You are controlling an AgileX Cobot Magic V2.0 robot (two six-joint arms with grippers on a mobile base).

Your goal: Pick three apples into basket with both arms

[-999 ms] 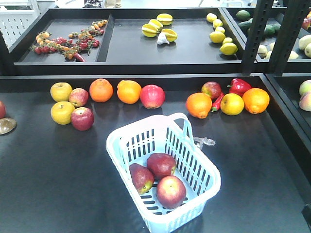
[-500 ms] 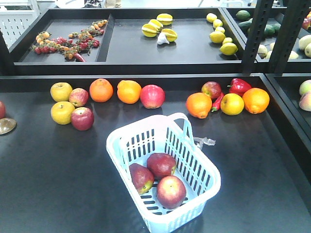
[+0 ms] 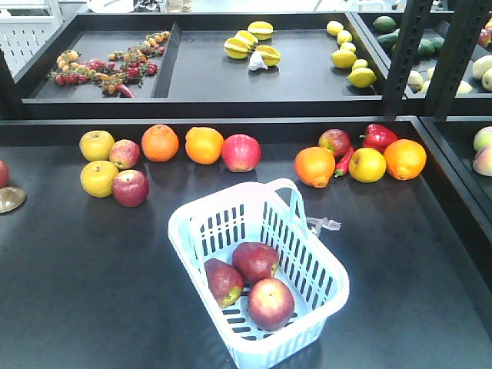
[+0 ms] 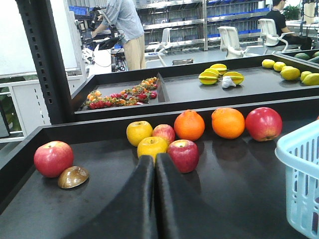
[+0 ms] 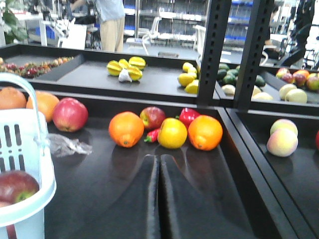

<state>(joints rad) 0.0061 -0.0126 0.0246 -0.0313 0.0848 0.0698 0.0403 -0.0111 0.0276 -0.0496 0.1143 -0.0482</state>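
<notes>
Three dark red apples (image 3: 255, 261) (image 3: 223, 281) (image 3: 270, 303) lie together inside the pale blue basket (image 3: 184, 231), which stands near the front of the black table. Neither gripper shows in the front view. In the left wrist view my left gripper (image 4: 154, 158) is shut with nothing between its fingers, low over the table and pointing at loose fruit; the basket (image 4: 301, 164) is off to its right. My right gripper (image 5: 159, 157) is likewise shut and holds nothing. To its left stands the basket (image 5: 25, 149), with one apple (image 5: 17, 185) showing inside.
Loose fruit lines the back of the table: yellow apples (image 3: 98, 178), oranges (image 3: 160, 142), red apples (image 3: 241, 152) and a red pepper (image 3: 378, 136). A clear plastic scrap (image 3: 323, 225) lies beside the basket. A raised shelf (image 3: 231, 108) and black posts (image 3: 403, 54) stand behind.
A dark piece of arm at the lower right corner of the front view earlier has left the frame. The basket and fruit have not moved.
</notes>
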